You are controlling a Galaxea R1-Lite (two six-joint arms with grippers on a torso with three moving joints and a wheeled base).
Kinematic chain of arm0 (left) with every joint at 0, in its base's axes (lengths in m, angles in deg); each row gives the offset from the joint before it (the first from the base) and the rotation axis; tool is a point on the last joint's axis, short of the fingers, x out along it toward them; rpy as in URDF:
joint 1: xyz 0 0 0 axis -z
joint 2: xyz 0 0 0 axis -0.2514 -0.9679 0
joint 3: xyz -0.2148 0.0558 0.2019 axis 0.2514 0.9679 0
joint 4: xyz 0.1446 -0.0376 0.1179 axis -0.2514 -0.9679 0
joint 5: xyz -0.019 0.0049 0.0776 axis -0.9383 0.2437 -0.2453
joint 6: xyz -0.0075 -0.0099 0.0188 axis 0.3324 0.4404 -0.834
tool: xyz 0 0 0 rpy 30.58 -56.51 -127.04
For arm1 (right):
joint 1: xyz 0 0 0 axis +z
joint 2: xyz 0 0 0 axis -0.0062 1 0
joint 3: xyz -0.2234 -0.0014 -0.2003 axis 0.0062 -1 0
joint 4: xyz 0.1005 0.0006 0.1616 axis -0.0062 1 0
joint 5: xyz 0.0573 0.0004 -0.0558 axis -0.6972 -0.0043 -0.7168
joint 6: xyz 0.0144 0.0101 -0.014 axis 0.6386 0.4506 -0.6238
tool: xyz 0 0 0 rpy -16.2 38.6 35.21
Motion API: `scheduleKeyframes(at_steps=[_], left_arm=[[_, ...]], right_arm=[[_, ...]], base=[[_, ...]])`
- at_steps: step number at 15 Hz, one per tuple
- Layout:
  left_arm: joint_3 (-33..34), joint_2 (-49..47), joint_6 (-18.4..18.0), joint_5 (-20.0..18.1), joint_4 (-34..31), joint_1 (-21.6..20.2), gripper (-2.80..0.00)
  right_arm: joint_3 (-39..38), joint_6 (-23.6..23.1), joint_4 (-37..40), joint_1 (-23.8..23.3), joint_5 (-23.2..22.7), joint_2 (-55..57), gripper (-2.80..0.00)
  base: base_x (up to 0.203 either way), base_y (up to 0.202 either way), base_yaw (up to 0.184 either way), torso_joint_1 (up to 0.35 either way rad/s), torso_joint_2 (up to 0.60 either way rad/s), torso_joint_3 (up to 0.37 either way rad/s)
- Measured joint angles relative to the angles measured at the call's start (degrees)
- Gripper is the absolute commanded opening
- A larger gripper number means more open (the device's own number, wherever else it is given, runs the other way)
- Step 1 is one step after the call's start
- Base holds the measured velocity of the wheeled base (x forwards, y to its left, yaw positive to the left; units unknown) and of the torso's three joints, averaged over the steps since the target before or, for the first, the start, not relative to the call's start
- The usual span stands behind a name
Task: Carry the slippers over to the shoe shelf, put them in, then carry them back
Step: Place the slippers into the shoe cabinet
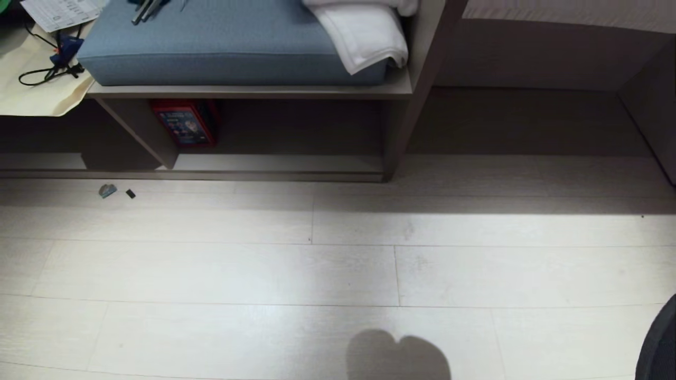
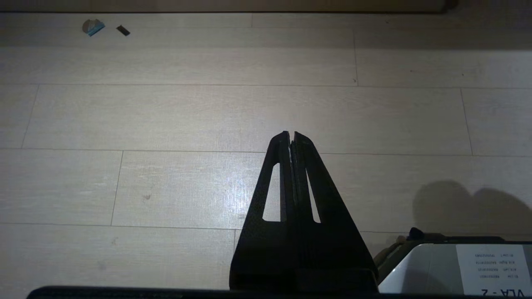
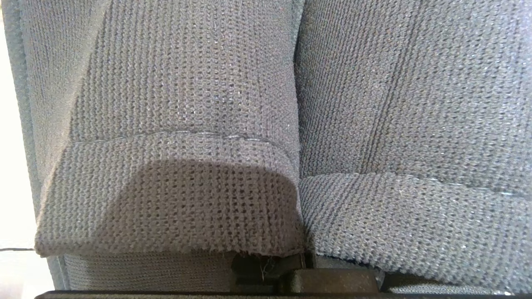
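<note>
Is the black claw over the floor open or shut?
Shut: the left claw has its two black fingers pressed together above the pale plank floor.

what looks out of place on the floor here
Two small scraps lie loose on the pale floor just in front of the shelf unit's base board: one greyish with a blue edge, one small and dark. Nothing else stands out.

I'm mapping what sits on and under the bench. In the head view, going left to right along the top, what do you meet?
Black cables → blue cushion → white towel → upright shelf panel → open recess.
</note>
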Motion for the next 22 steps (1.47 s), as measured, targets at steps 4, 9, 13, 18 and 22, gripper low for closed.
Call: scheduleKeyframes(at_steps=[4,9,13,18,22], left_arm=[[0.0,0.0,0.0,0.0,0.0,0.0,-2.80],[0.0,0.0,0.0,0.0,0.0,0.0,-2.80],[0.0,0.0,0.0,0.0,0.0,0.0,-2.80],[0.0,0.0,0.0,0.0,0.0,0.0,-2.80],[0.0,0.0,0.0,0.0,0.0,0.0,-2.80]], right_arm=[[0.0,0.0,0.0,0.0,0.0,0.0,-2.80],[0.0,0.1,0.0,0.0,-0.1,0.0,-2.80],[0.0,0.1,0.0,0.0,0.0,0.0,-2.80],[0.0,0.1,0.0,0.0,-0.1,0.0,-2.80],[0.0,0.1,0.0,0.0,-0.1,0.0,-2.80]], base=[[0.000,0.000,0.000,0.003,0.00,0.203],[0.000,0.000,0.000,0.001,0.00,0.201],[0.000,0.000,0.000,0.002,0.00,0.201],[0.000,0.000,0.000,0.001,0.00,0.203],[0.000,0.000,0.000,0.002,0.00,0.204]])
